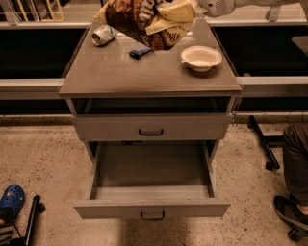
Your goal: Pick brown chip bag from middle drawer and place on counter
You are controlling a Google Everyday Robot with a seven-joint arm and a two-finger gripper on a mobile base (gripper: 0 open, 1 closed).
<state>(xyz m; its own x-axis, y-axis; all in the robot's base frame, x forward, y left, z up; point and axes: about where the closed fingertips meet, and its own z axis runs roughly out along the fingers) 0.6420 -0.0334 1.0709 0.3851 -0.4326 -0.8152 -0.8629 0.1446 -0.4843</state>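
My gripper (168,20), with pale yellow fingers (179,10), reaches in from the top right and is shut on the brown chip bag (129,18). It holds the crinkled bag in the air above the back part of the counter (144,74). The bag's top runs out of view. The middle drawer (153,182) of the cabinet is pulled out, and nothing shows inside it. The drawer front above it (151,128) is shut.
On the counter are a crushed can (102,34) at back left, a small dark blue snack bar (140,51) under the bag, and a white bowl (201,57) at right. A person's leg and shoe (294,192) are at right, a blue shoe (10,198) at left.
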